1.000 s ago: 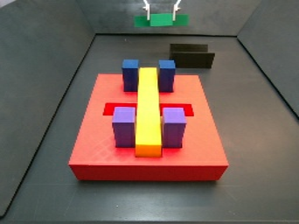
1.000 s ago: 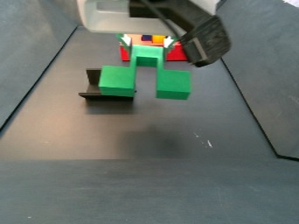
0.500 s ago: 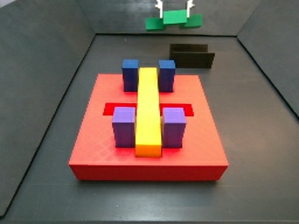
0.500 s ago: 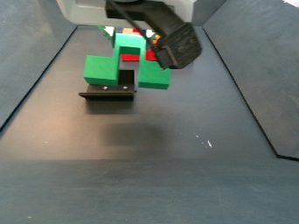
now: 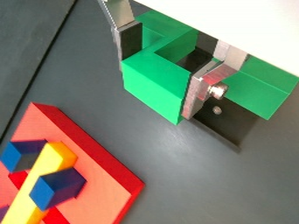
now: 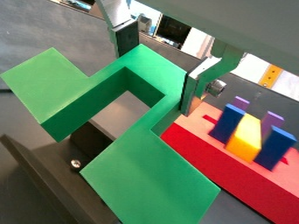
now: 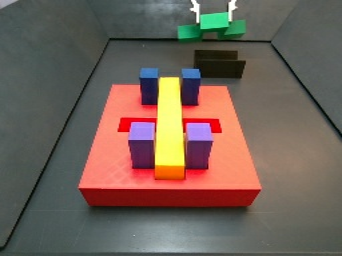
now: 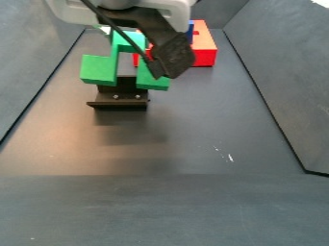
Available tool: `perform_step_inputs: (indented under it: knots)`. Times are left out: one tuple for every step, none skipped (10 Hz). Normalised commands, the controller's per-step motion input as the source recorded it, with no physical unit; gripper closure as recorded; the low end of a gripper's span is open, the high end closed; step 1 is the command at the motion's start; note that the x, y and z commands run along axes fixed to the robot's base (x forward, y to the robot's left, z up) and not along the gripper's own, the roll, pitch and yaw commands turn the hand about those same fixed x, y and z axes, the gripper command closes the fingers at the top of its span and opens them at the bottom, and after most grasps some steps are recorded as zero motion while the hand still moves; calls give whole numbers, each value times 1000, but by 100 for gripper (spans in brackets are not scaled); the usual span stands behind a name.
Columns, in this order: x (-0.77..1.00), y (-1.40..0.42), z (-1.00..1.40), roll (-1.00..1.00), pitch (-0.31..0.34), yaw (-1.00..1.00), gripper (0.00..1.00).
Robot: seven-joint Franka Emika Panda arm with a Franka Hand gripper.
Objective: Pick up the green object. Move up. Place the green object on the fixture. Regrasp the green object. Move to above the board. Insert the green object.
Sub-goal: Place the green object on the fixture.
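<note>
Gripper (image 5: 167, 63) is gripping the green object (image 5: 156, 80): both silver fingers (image 5: 212, 80) are pressing on its narrow middle section, with the two wider green lobes sticking out to either side of the jaws. Same clamp is showing in a wrist view (image 6: 156, 72), green object (image 6: 111, 109) filling most of the frame.

In a side view the gripper (image 8: 133, 56) is hanging in the air with the green object (image 8: 115, 69) just above the fixture (image 8: 118, 101); can't tell whether they're touching. In a side view (image 7: 213, 22) the piece (image 7: 211, 30) is sitting up near the back wall, above the fixture (image 7: 221, 64).

Fixture is directly beneath the gripper in a wrist view (image 5: 229, 122), dark, partly hidden by green.

The board (image 7: 168, 165) is lying well apart from the gripper, carrying the yellow bar (image 7: 170, 125), blue blocks (image 7: 150, 84) and purple blocks (image 7: 199, 144). Board also showing beyond the gripper in a side view (image 8: 205, 54) and off to one side in both wrist views (image 5: 82, 188) (image 6: 253, 182).

No readable labels or writing anywhere.
</note>
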Motion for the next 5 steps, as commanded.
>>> perform_step_inputs:
  knots:
    - [623,-23,-251,49,-3,0,100]
    - [631,-57,-334,180,0,0,100]
    - [649,-83,-340,257,20,0,100]
    - [529,-220,-340,334,146,71,100]
    - [446,-337,-300,414,223,171,100]
